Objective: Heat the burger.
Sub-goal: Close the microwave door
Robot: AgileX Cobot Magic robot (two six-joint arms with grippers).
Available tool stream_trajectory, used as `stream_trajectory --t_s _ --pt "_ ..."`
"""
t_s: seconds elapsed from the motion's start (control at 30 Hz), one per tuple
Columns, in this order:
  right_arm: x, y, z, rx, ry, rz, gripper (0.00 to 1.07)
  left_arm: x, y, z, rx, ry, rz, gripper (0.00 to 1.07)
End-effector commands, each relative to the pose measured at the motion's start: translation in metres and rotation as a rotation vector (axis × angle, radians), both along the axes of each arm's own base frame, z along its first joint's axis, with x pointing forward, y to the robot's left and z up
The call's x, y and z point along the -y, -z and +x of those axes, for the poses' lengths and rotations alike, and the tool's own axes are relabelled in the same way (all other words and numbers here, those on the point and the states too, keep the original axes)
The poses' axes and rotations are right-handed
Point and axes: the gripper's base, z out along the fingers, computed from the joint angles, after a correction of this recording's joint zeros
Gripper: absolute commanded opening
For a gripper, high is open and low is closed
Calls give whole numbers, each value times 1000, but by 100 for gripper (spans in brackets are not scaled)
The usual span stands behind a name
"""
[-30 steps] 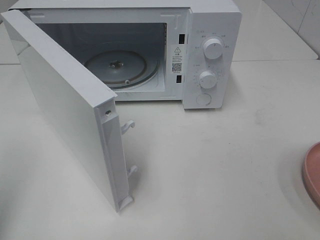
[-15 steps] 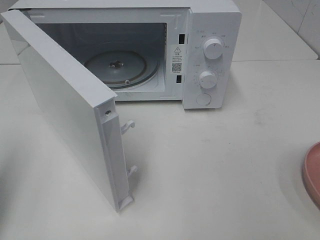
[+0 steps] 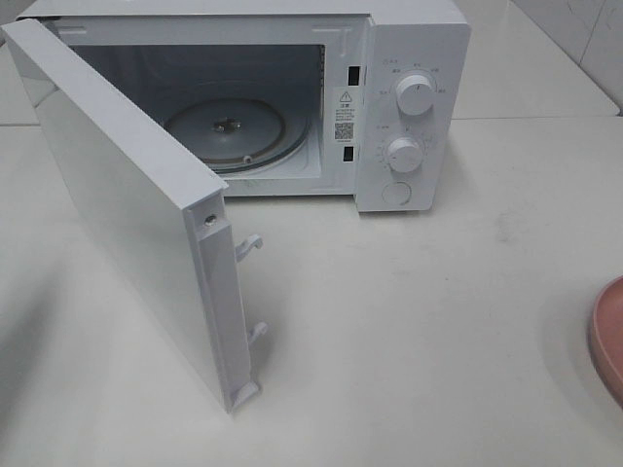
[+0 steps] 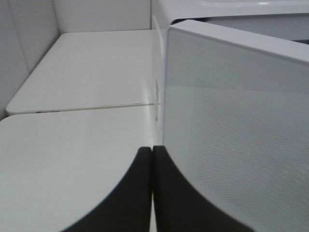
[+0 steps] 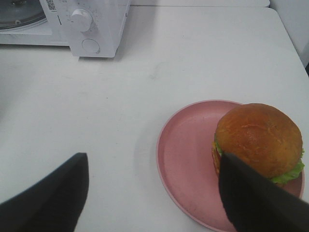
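The burger (image 5: 256,137), with a glossy brown bun and green lettuce, sits on the right part of a round pink plate (image 5: 188,159) in the right wrist view. My right gripper (image 5: 153,164) hovers open above the plate's near side. One of its fingers (image 5: 256,203) stands in front of the burger and the other is over bare table. The burger is out of the exterior view, where only the plate's rim (image 3: 608,336) shows at the right edge. My left gripper (image 4: 152,151) is shut on nothing, beside the microwave door (image 4: 231,121).
The white microwave (image 3: 409,97) stands at the back with its door (image 3: 127,224) swung wide open toward the front left. Its glass turntable (image 3: 229,131) is bare. Two dials and a button are on its right panel. White tabletop lies between microwave and plate.
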Motion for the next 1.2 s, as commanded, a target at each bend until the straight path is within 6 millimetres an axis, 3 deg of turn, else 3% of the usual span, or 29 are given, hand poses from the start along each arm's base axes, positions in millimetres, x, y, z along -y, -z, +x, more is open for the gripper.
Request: stream_trajectory --t_s 0.03,0.43,0.5,1.2 --pt "0 0 -3 31 1 -6 73 12 10 11 19 132 -6 0" --pt "0 0 -3 31 1 -6 73 33 39 29 37 313 -69 0" --pt "0 0 -3 31 1 -6 73 51 45 33 16 350 -66 0" --pt "0 0 -3 31 1 -6 73 109 56 50 -28 264 -156 0"
